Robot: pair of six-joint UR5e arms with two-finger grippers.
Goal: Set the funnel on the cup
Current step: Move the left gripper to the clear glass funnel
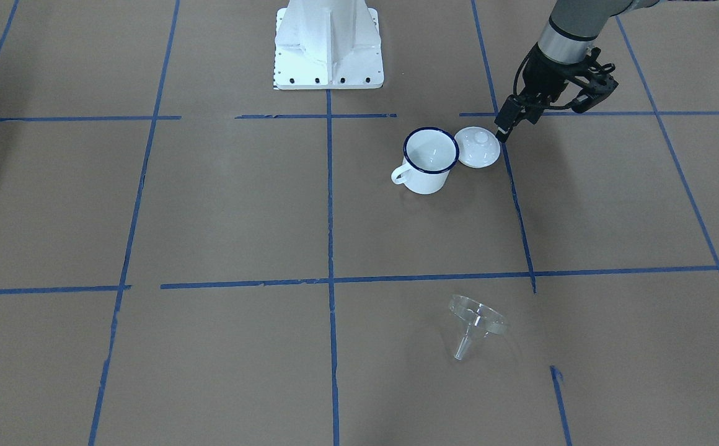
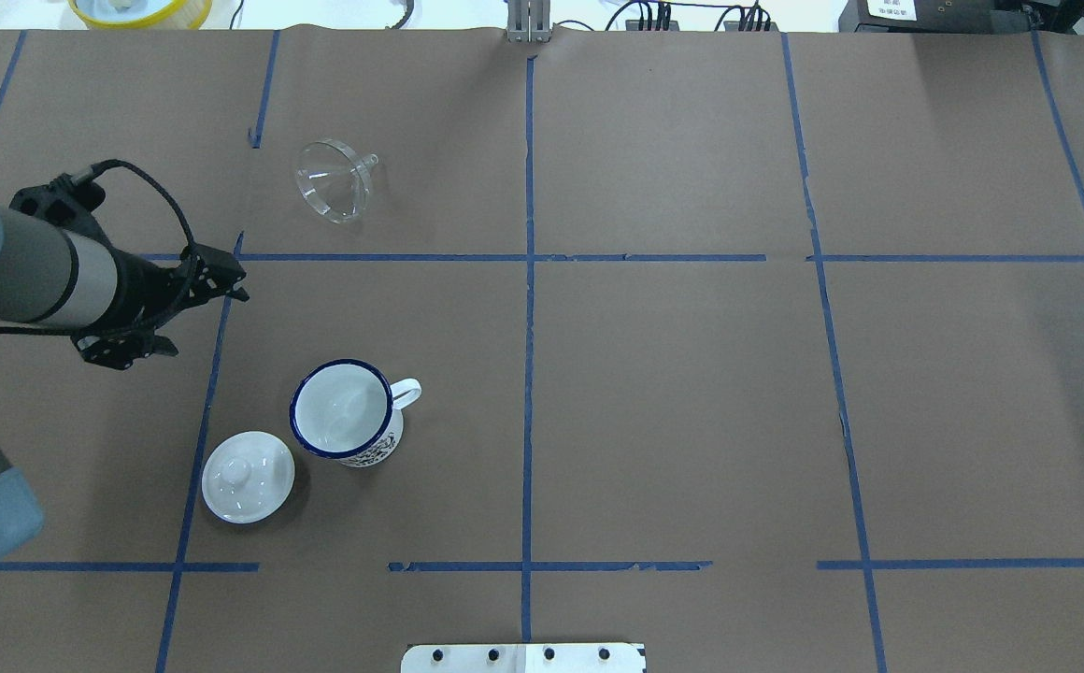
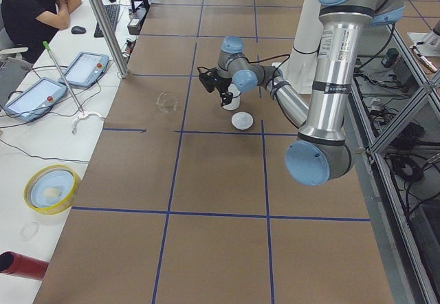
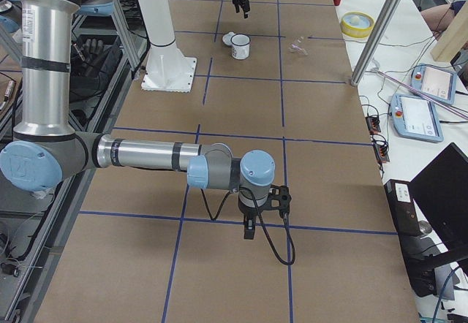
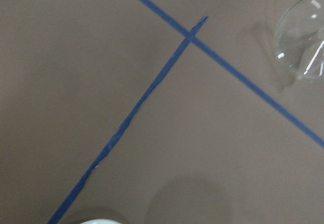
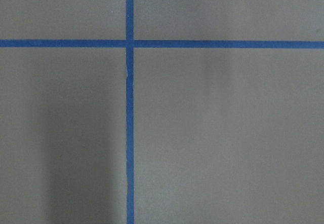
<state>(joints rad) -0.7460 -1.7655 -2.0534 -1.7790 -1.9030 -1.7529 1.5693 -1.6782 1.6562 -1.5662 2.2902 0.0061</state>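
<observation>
Nearest the robot base (image 2: 523, 657): white lid (image 2: 248, 477), knob up, flat on the paper-covered table (image 2: 691, 393), left half.

Cup (image 2: 344, 422) is just beside the lid, a bit further out and to its right. It's upright with the mouth open and nothing in it, handle pointing to the robot's right. Can't tell if the lid rim touches it.

Mid depth: left gripper (image 2: 235, 280) hangs above the table over a blue tape line (image 2: 215, 374), beyond the lid and on the cup's left. Fingers are spread wide with nothing between them. Its wrist cam sees the tape junction, the funnel mouth in the top right corner and a sliver of the lid at the bottom edge.

Right gripper (image 4: 249, 229) is well apart from all of it, at the robot's right end of the table. It points down, hovering above the paper near a tape line. It only shows in the side view, and the fingers are spread. Its wrist cam shows only a tape cross (image 6: 129, 43).

Far: funnel (image 2: 332, 179) is well beyond the cup, across the next tape line, left half. It lies tipped on its side, wide mouth angled back toward the robot and spout pointing away. It's untouched by either gripper, so not on the cup.

Beyond the table edge: an operator (image 3: 31, 8) sits at a desk.
</observation>
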